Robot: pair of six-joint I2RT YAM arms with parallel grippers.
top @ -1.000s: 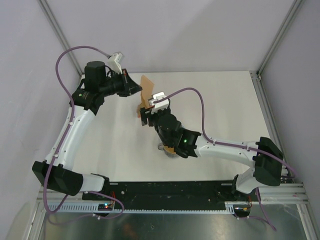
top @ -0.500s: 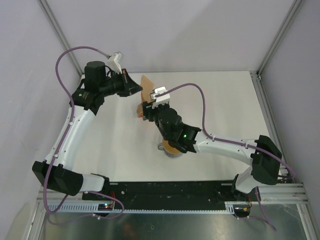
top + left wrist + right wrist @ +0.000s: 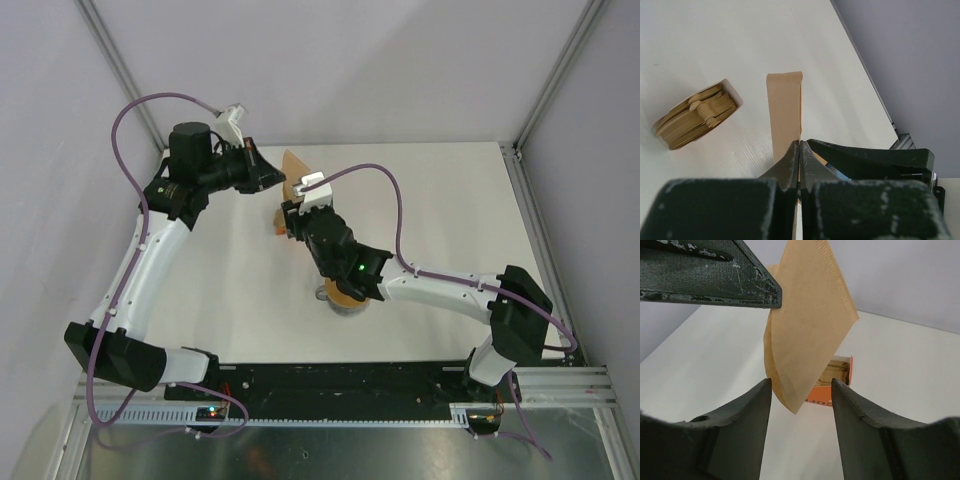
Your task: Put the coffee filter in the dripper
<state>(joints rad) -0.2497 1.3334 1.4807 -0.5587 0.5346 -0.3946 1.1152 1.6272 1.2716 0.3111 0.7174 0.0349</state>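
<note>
Fingers (image 3: pixel 735 425) of the right claw (image 3: pixel 801 386) stand apart, with the low tip of the filter (image 3: pixel 805 335) between them. It is thin tan paper, shaped like a fan, with a bumpy strip along one edge. It hangs in the air over the counter (image 3: pixel 900 370). The left claw (image 3: pixel 799 146) is pinched tight on it. Behind it sits an orange box (image 3: pixel 835 382). The counter is white, and grey walls (image 3: pixel 350 70) stand at the back. Both wrist views show more brown papers stacked in the box.

Left tool (image 3: pixel 799 146) pinched closed, right tool (image 3: pixel 801 385) half open, both arms reaching inward
</note>
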